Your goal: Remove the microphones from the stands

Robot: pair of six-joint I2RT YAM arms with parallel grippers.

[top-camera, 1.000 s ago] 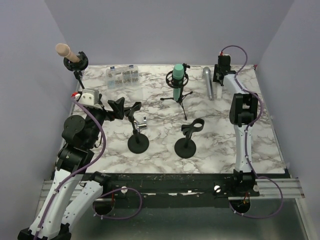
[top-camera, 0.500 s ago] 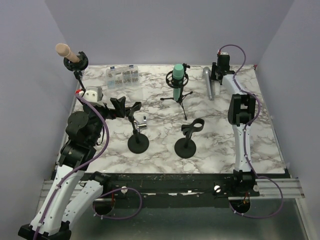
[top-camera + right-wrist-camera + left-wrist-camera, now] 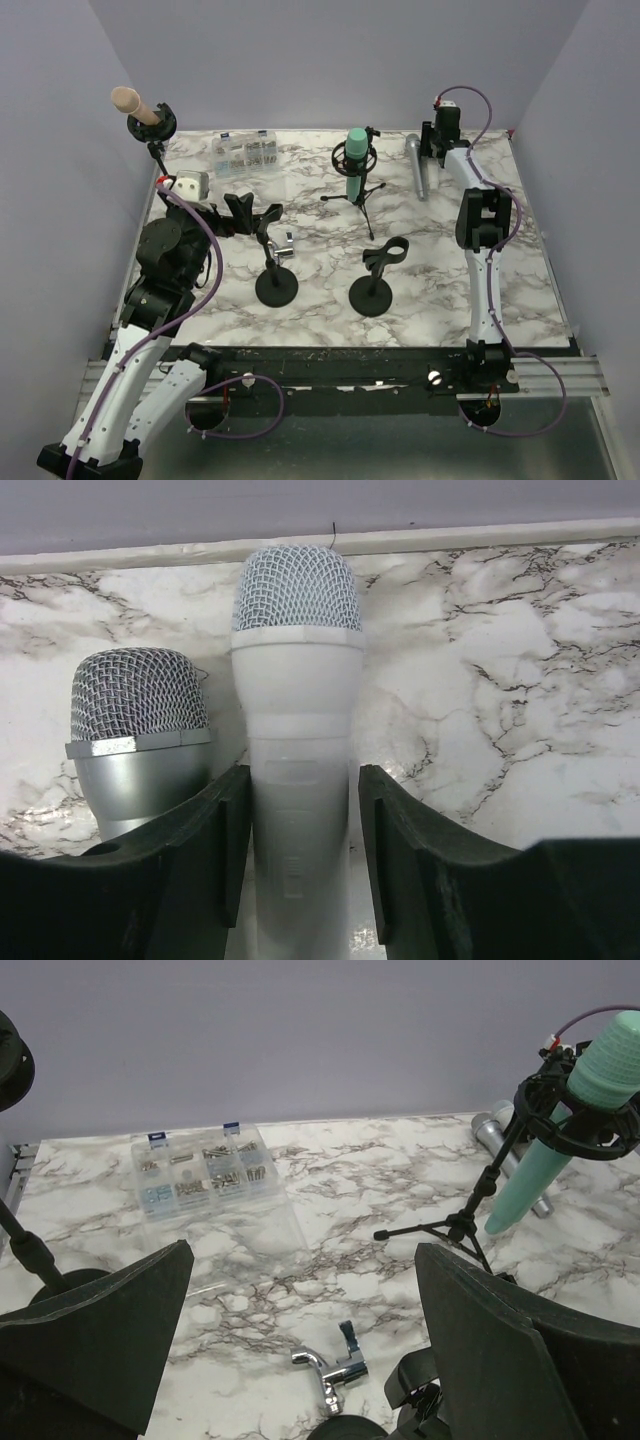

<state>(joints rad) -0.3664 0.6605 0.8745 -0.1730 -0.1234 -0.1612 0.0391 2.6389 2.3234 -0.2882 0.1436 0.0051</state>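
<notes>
A green microphone [image 3: 355, 165] sits in a shock mount on a small tripod stand [image 3: 362, 195] at the back middle; it also shows in the left wrist view [image 3: 560, 1140]. A tan microphone [image 3: 132, 101] rests in a stand at the far left corner. My right gripper [image 3: 433, 150] is at the back right; in the right wrist view it [image 3: 300, 780] is slightly open around a white microphone [image 3: 298, 680] that lies on the table beside a silver microphone [image 3: 140, 730]. My left gripper [image 3: 252, 212] is open and empty above a round-base stand [image 3: 277, 285].
A second round-base stand [image 3: 372, 294] with an empty clip stands in the middle. A clear parts box [image 3: 246, 152] lies at the back left. A chrome tap lies beside the left stand. Walls close in the table on three sides.
My left arm has shifted slightly back and right, gripper still open. My right gripper has drawn a little toward the back wall.
</notes>
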